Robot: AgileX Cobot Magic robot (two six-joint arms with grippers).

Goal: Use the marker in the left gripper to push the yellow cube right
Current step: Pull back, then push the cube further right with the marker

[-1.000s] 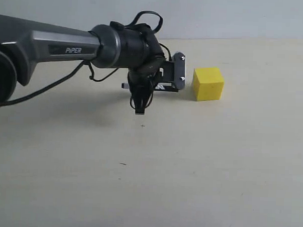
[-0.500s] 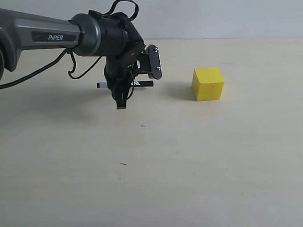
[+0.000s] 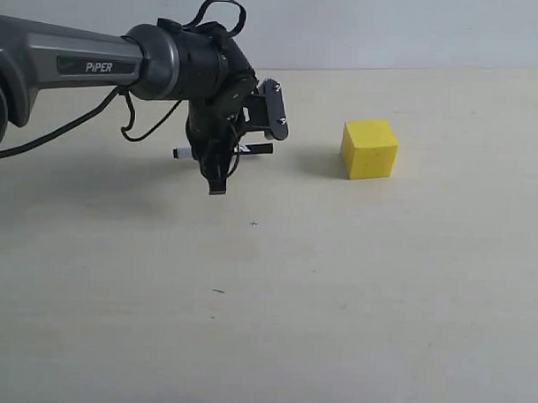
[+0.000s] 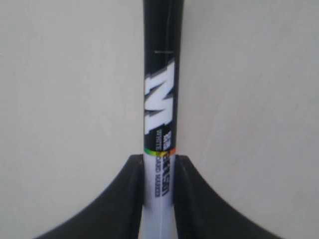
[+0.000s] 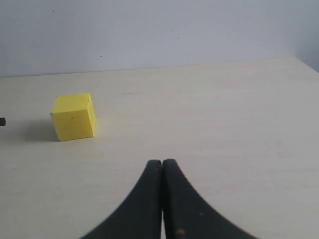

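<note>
Pale beige tabletop [image 3: 336,301], plain grey wall [image 3: 390,29]

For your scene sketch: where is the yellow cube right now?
In the exterior view the yellow cube sits right of centre, apart from the marker in the left tool.

Left end effector [image 3: 216,185] points downward, clamping the marker [image 4: 159,99]; right end effector [image 5: 162,168] fingers pressed together.

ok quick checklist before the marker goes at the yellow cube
1. Grip: marker clamped in left gripper: ok, jaws shut on its barrel.
2. Aim: marker's black end faces yellow cube: ok.
3. Contact: marker touching cube: not ok, bare table lies between them.
4. Height: marker level with the cube's side face: cannot tell.
5. Clearance: right gripper away from the cube: ok, shut and apart.
</note>
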